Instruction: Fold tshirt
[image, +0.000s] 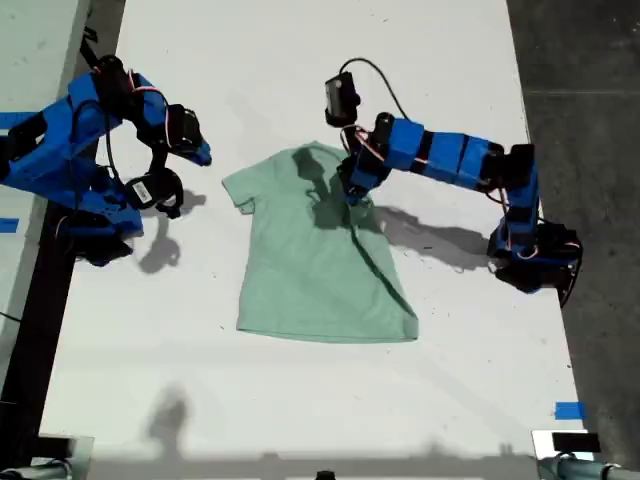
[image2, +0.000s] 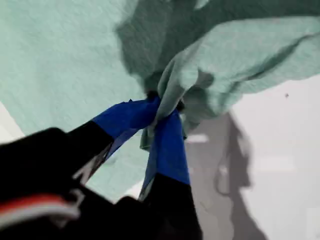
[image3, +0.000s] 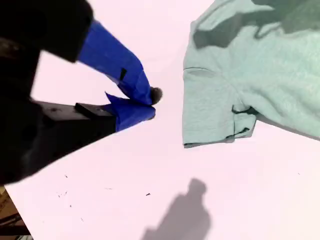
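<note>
White table (image: 300, 400) runs nearly edge to edge in the exterior view; dark floor strip at that view's right, pale surface w/ blue tape at its left. Plenty of bare tabletop below the tshirt (image: 310, 270) in the exterior view and along the far side; only a narrow gap lies betw. the shirt and the arm at the exterior view's left.

Tshirt sits roughly mid-table, pale mint green, mostly flat. One sleeve sticks out toward the exterior view's left, flat w/ its hem visible in the second wrist view (image3: 215, 115). The side toward the exterior view's right is folded inward, leaving a diagonal crease running down to the hem corner. Bottom hem lies fairly straight. Fabric near the collar/shoulder is bunched and lifted, casting a dark shadow on the cloth.

First gripper (image2: 162, 112), on the arm reaching in from the exterior view's right (image: 352, 185), has blue-taped jaws pinched tight on a gathered wad of the shirt (image2: 75, 60); cloth drapes off both sides of the tips.

Second gripper (image3: 145, 102), on the arm at the exterior view's left (image: 170, 190), hangs above bare table, clear of the sleeve. Jaws pressed together, tips meeting, nothing betw. them.
</note>
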